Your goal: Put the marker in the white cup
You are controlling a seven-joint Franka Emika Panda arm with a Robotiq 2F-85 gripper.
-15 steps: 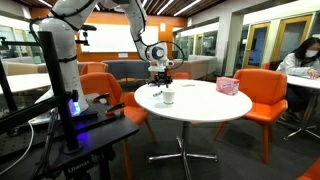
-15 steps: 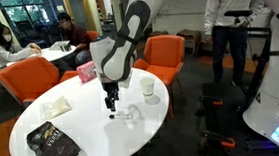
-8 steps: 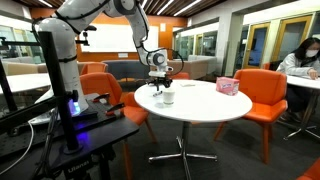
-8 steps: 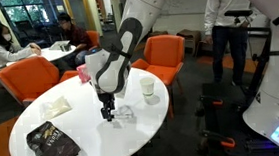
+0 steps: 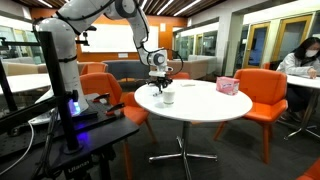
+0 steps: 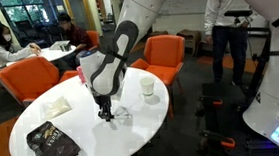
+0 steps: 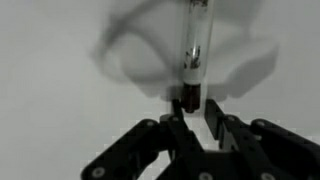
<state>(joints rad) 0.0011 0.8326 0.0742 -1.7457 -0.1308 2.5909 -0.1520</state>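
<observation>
In the wrist view the marker (image 7: 190,45), a thin stick with a dark near end, lies on the white tabletop pointing away from me. My gripper (image 7: 196,106) stands straight over it with the jaws drawn in narrow on that near end. In both exterior views the gripper (image 6: 107,114) (image 5: 160,88) is down at the table surface. The white cup (image 6: 147,86) (image 5: 167,97) stands upright a short way beside it, apart from the fingers. The marker is hard to make out in the first exterior view.
On the round white table (image 6: 84,133) are a dark snack bag (image 6: 52,145), a white napkin (image 6: 56,106), a pink box (image 6: 86,72) and a clear object (image 6: 128,114) right beside the gripper. Orange chairs (image 6: 163,56) ring the table, and a person (image 6: 228,26) stands nearby.
The arm has come down a little to the table. The jaws have drawn in from wide apart to narrow around the marker's end.
</observation>
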